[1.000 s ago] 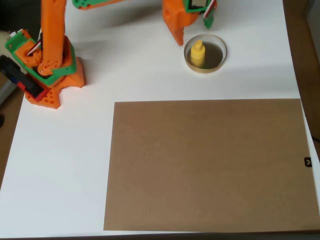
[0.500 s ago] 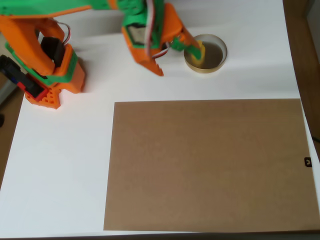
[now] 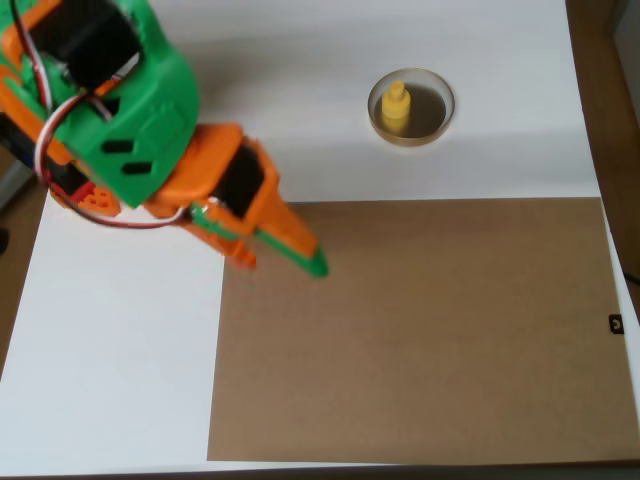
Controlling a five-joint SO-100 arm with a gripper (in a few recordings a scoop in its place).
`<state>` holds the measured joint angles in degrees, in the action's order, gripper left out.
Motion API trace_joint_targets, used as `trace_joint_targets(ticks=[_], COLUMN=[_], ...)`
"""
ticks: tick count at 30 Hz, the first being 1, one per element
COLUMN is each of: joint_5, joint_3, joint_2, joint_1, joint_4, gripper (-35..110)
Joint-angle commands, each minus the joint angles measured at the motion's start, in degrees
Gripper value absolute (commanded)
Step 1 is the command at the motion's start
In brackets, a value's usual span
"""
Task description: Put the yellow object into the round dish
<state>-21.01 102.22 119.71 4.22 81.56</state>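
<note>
Change: gripper (image 3: 285,252) is sitting at centre left of the overhead view, over the upper left corner of the brown board (image 3: 420,330), having pulled back from the dish a moment ago.
Yellow object (image 3: 397,105): is standing upright inside the round dish (image 3: 412,137) at upper right, toward the dish's left side, well apart from my gripper.
Grip: I am carrying nothing; my fingers are about half open.
Meaning: I am judging the placing done, with only the retreat left.
Writing: I am reading none; a small dark mark (image 3: 615,323) at the right edge is too small to make out.
</note>
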Motion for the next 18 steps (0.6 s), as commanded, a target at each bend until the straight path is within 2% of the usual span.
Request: trace_joint_targets(ticks=[1,9,18], joint_5=[2.5,6.8,7.4], joint_3=[4.1,13.1,29.4], joint_2=[5.7,11.1,22.2], joint_1=[-3.5,-13.8,-16.0], joint_4=[-4.3,-12.2,-16.8], gripper=[25,25,24])
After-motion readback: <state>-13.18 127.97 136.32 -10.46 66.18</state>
